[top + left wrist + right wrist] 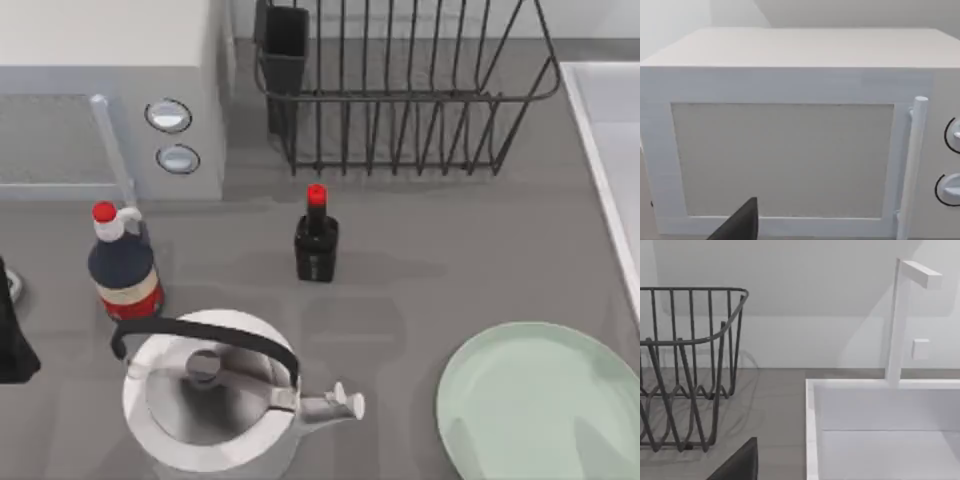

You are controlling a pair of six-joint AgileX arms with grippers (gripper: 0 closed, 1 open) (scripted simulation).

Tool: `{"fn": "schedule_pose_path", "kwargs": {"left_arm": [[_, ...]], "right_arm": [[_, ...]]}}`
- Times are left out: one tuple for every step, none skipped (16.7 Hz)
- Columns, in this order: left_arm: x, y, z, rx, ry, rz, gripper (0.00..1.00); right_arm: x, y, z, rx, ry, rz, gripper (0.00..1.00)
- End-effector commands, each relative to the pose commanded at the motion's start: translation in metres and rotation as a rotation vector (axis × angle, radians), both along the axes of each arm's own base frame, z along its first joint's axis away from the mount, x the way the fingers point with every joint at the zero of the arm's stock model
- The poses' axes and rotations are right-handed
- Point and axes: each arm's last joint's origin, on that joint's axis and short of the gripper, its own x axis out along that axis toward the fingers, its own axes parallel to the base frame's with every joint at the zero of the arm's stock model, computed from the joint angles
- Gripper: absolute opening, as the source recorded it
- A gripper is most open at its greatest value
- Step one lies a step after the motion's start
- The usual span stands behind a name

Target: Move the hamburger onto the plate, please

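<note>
Grey worktop point(450, 250). Pale green plate point(540, 405) at front right, bare. White kettle point(215, 395) front left; two dark bottles behind it. Microwave point(790, 135) back left, wire rack point(400, 90) back centre, white sink point(880, 430) at right edge. Left hand point(740, 225), right hand point(740, 462): finger state cannot tell.

I see even, bright, diffuse light. Soft shadows lie on the worktop point(450, 250) beside the kettle point(215, 400) and dish rack point(400, 90). No glare; slight overall softness.
</note>
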Motion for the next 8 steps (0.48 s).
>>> {"fn": "schedule_pose_path", "kwargs": {"left_arm": [[0.000,0.000,0.000,0.000,0.000,0.000,1.00],[0.000,0.000,0.000,0.000,0.000,0.000,1.00],[0.000,0.000,0.000,0.000,0.000,0.000,1.00],[0.000,0.000,0.000,0.000,0.000,0.000,1.00],[0.000,0.000,0.000,0.000,0.000,0.000,1.00],[0.000,0.000,0.000,0.000,0.000,0.000,1.00],[0.000,0.000,0.000,0.000,0.000,0.000,1.00],[0.000,0.000,0.000,0.000,0.000,0.000,1.00]], "right_arm": [[0.000,0.000,0.000,0.000,0.000,0.000,1.00],[0.000,0.000,0.000,-0.001,0.002,0.000,1.00],[0.000,0.000,0.001,-0.005,0.016,-0.002,1.00],[0.001,0.000,0.003,-0.013,0.042,-0.004,1.00],[0.001,-0.001,0.005,-0.024,0.082,-0.007,1.00],[0.002,-0.001,0.008,-0.038,0.137,-0.010,1.00],[0.004,-0.002,0.010,-0.053,0.204,-0.012,1.00],[0.007,-0.002,0.013,-0.070,0.283,-0.013,1.00]]}}
